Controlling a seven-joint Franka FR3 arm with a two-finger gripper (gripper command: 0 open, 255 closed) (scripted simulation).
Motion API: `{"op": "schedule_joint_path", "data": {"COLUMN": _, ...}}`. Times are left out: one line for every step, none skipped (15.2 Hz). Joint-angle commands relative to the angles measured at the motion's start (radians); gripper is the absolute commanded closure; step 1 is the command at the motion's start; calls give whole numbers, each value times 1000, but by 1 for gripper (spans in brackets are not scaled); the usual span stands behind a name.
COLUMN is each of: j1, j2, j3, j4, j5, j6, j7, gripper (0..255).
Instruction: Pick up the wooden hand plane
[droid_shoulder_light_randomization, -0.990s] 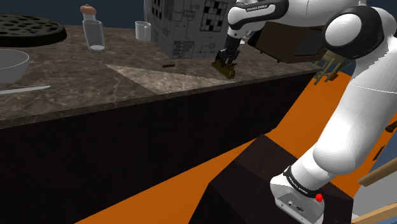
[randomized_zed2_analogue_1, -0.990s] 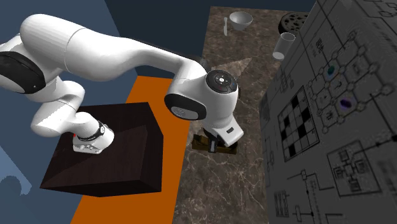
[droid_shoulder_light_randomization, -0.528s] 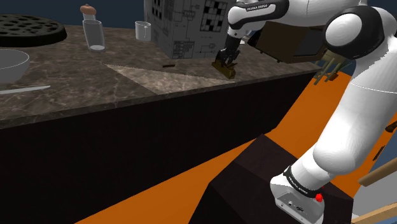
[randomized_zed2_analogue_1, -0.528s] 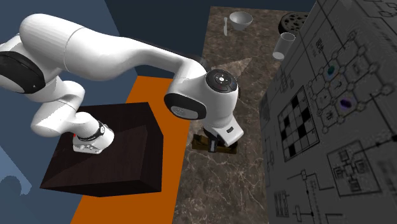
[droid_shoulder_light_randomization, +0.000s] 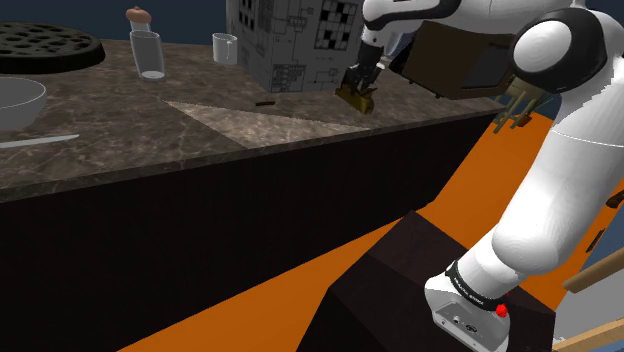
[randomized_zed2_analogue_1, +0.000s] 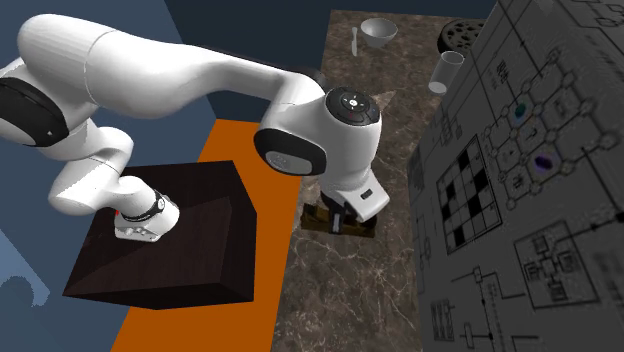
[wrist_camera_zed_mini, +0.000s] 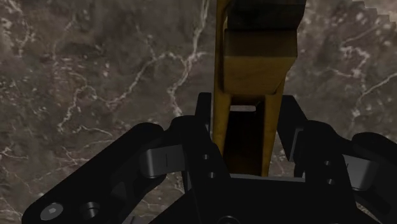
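The wooden hand plane (droid_shoulder_light_randomization: 357, 98), yellow-brown with a darker body, hangs just above the dark marble counter (droid_shoulder_light_randomization: 150, 120) near its edge on the shoulder view's right. My black gripper (droid_shoulder_light_randomization: 360, 84) comes down on it from above and is shut on it. In the wrist view the plane (wrist_camera_zed_mini: 257, 57) runs out ahead of the hand, and my fingers (wrist_camera_zed_mini: 207, 124) clasp its sides. In the second exterior view the plane (randomized_zed2_analogue_1: 318, 217) sticks out below the wrist, with the gripper (randomized_zed2_analogue_1: 350, 214) partly hidden by the white arm.
A big box printed with puzzles (droid_shoulder_light_randomization: 290, 40) stands right behind the plane. Further along the counter are a cup (droid_shoulder_light_randomization: 225, 47), a glass jar (droid_shoulder_light_randomization: 148, 52), a bowl (droid_shoulder_light_randomization: 15, 100), a dark round tray (droid_shoulder_light_randomization: 45, 45) and a knife (droid_shoulder_light_randomization: 35, 142). My dark stand (droid_shoulder_light_randomization: 430, 290) sits on an orange floor.
The gripper has risen with the plane in it, so the plane has left the counter. The arm's wrist has moved up too.
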Motion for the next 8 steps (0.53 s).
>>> {"op": "schedule_joint_path", "data": {"j1": 0, "j2": -5, "j3": 0, "j4": 23, "j5": -1, "j6": -28, "j7": 1, "gripper": 255}}
{"op": "schedule_joint_path", "data": {"j1": 0, "j2": -6, "j3": 0, "j4": 36, "j5": -1, "j6": -41, "j7": 0, "gripper": 255}}
{"op": "schedule_joint_path", "data": {"j1": 0, "j2": -6, "j3": 0, "j4": 50, "j5": -1, "j6": -55, "j7": 0, "gripper": 255}}
{"op": "schedule_joint_path", "data": {"j1": 0, "j2": -5, "j3": -1, "j4": 63, "j5": -1, "j6": -68, "j7": 0, "gripper": 255}}
{"op": "schedule_joint_path", "data": {"j1": -1, "j2": -5, "j3": -1, "j4": 77, "j5": -1, "j6": -82, "j7": 0, "gripper": 255}}
{"op": "schedule_joint_path", "data": {"j1": -1, "j2": -4, "j3": -1, "j4": 92, "j5": -1, "j6": -96, "j7": 0, "gripper": 255}}
{"op": "schedule_joint_path", "data": {"j1": -1, "j2": -4, "j3": -1, "j4": 94, "j5": -1, "j6": -98, "j7": 0, "gripper": 255}}
{"op": "schedule_joint_path", "data": {"j1": -1, "j2": -4, "j3": -1, "j4": 94, "j5": -1, "j6": -98, "j7": 0, "gripper": 255}}
